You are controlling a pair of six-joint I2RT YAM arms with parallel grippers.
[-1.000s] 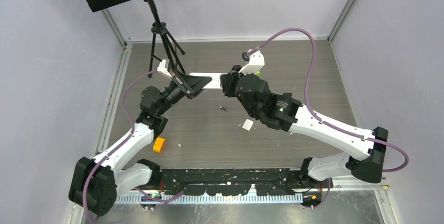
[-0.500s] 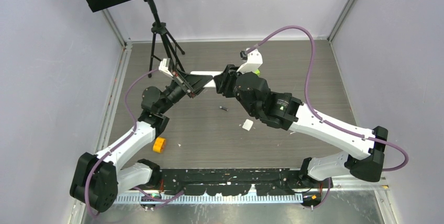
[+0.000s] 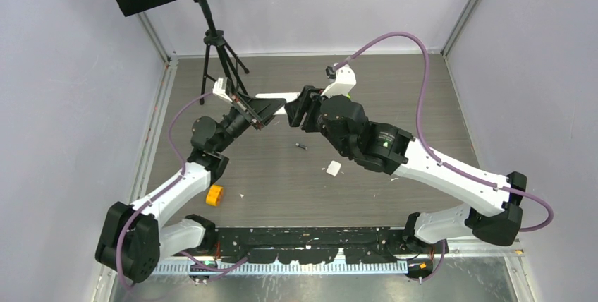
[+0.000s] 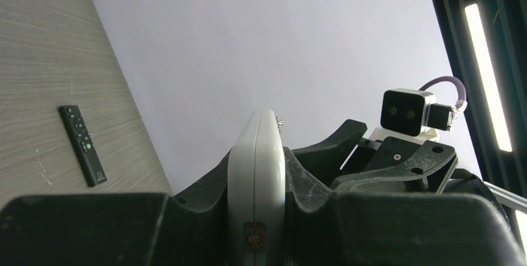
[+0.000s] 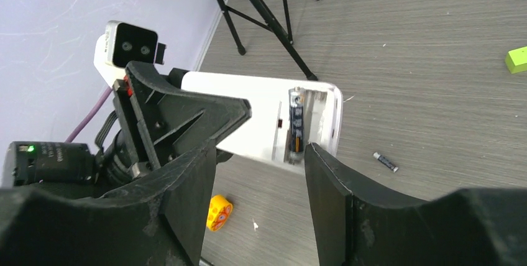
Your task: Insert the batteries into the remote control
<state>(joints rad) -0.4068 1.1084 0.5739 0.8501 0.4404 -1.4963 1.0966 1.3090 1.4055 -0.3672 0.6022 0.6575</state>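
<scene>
Though battery [image 5: 294, 126] lies in remote [image 5: 248, 114], right pincer [image 5: 261, 149] gapes seemingly just clear.

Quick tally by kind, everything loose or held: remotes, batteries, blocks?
Remotes: 2, white remote, black remote
Batteries: 2, seated battery, loose battery
Blocks: 1, lime-green block
Total: 5
</scene>
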